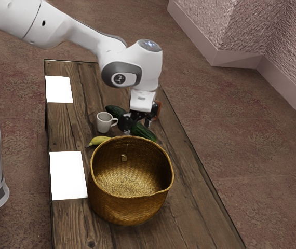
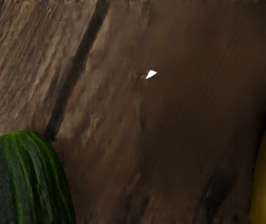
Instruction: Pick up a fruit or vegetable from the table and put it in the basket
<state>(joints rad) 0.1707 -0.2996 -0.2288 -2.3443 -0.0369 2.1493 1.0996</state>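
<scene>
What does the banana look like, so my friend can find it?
Find the big woven basket. Beside its rim, on the side toward the mug, lies the banana. It's yellow with a dark tip; the mug is pale, the cucumber dark green.

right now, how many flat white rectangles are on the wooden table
2: one white rectangle near the wooden table's far end, another beside the round woven basket, on the exterior view's left. The basket could hide more.
</scene>
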